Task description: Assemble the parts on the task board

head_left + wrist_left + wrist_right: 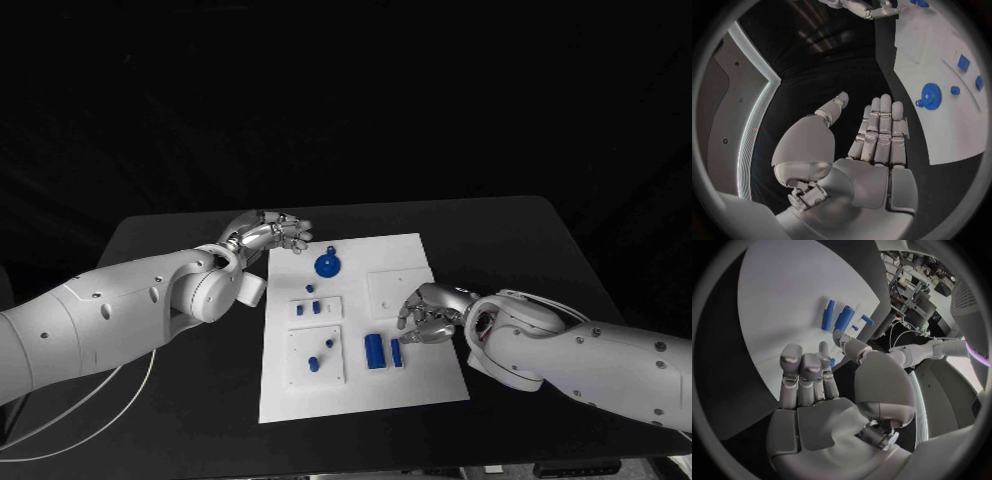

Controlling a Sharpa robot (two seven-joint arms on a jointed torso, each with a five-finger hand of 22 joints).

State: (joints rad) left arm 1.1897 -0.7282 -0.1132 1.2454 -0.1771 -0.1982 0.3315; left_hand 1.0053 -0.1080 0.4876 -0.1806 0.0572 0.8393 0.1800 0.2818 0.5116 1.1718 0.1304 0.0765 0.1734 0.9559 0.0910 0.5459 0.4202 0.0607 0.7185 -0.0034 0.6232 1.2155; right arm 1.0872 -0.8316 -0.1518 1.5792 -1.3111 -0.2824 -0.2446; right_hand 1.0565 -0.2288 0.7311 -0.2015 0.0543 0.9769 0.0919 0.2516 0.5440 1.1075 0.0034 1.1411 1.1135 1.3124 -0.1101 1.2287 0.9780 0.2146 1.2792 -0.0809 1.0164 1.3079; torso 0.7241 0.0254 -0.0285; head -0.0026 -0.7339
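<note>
Hovering at the task board's (418, 385) far left corner, the left hand (270, 233) holds nothing, its fingers straight and close together. On the board, a round blue gear (327, 265) lies far, small blue parts (310, 309) mid-left, two blue bars (382, 350) nearer. The right hand (430, 312) hovers at the board's right edge, fingers loosely curled, grasping nothing.
</note>
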